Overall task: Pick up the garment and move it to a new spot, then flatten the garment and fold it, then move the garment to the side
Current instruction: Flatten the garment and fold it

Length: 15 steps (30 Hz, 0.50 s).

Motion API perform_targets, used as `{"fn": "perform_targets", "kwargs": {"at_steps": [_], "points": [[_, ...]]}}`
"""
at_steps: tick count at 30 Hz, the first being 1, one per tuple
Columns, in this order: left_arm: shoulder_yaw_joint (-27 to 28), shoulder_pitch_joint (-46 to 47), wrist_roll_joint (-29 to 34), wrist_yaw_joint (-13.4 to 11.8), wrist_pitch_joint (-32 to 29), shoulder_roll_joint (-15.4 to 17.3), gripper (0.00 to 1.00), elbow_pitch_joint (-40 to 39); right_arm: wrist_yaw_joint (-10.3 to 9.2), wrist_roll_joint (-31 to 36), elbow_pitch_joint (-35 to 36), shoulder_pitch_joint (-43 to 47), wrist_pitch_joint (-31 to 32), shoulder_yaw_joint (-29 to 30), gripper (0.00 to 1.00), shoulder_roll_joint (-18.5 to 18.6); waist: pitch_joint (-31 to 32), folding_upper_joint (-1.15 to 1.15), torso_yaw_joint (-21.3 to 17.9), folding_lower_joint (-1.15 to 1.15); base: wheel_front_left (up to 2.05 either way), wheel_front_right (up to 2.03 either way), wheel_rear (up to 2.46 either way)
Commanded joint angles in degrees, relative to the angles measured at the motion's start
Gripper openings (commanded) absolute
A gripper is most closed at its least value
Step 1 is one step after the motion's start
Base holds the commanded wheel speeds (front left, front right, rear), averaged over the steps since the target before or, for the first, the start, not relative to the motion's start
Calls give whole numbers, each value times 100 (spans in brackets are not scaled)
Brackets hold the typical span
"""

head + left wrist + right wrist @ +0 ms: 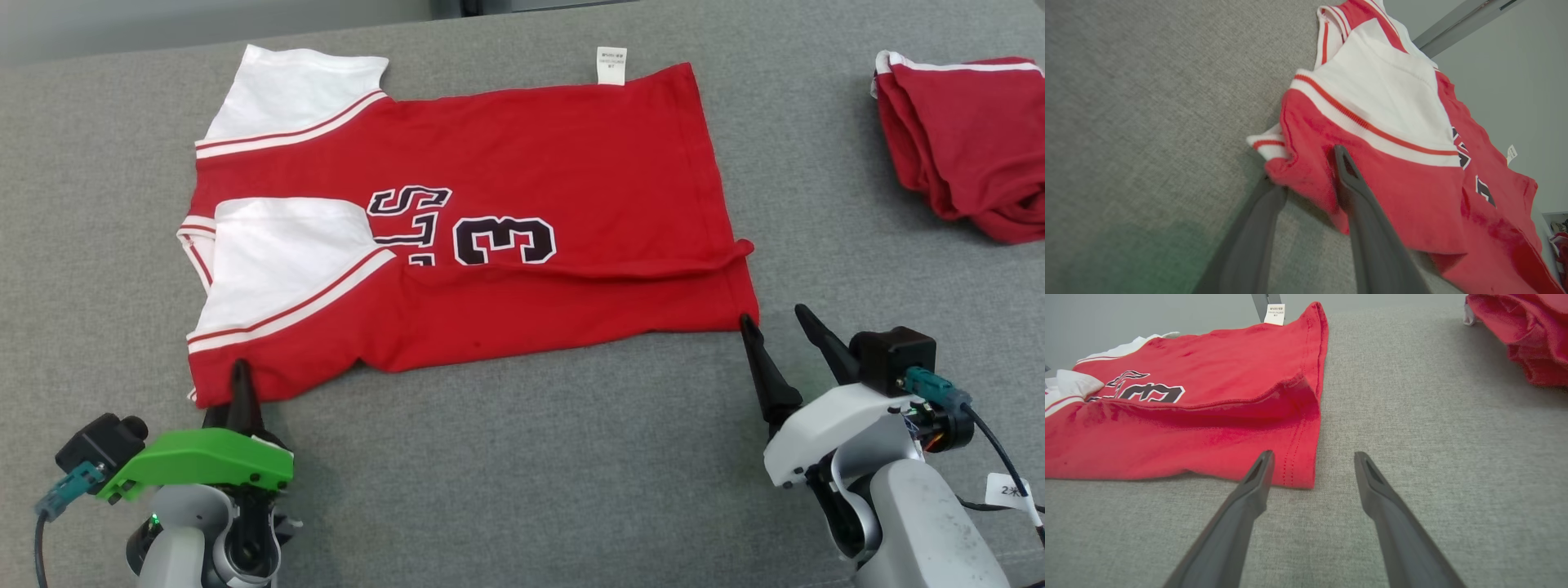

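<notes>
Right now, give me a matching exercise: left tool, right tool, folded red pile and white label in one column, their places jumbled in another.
1 left tool
2 right tool
3 folded red pile
4 white label

A jersey's far edge
B jersey's near right corner, open
C table's far right
D jersey's near left corner, touching the cloth

Pairs: 1-D, 2-B, 3-C, 4-A

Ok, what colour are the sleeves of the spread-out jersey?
White sleeves, edged with red-and-white stripes, on a red jersey; clearest in the head view.
</notes>
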<state>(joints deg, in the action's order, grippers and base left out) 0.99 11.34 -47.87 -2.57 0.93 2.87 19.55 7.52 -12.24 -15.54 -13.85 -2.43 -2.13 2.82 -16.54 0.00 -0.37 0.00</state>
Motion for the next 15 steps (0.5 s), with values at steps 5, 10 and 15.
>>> {"fn": "perform_targets", "kwargs": {"at_steps": [5,10,15], "points": [[19,169,52,214,306,54,0,-3,-7,-162,-395,-272,179,-31,100,19,-22,0,73,0,0,0,0],[-84,270,108,339,483,49,0,-73,-7,-137,-903,-563,439,-114,100,19,-18,0,189,0,0,0,0],[-217,327,158,403,568,40,0,-197,-4,-307,-1154,-710,745,-300,31,2,16,0,267,0,0,0,0]]}}
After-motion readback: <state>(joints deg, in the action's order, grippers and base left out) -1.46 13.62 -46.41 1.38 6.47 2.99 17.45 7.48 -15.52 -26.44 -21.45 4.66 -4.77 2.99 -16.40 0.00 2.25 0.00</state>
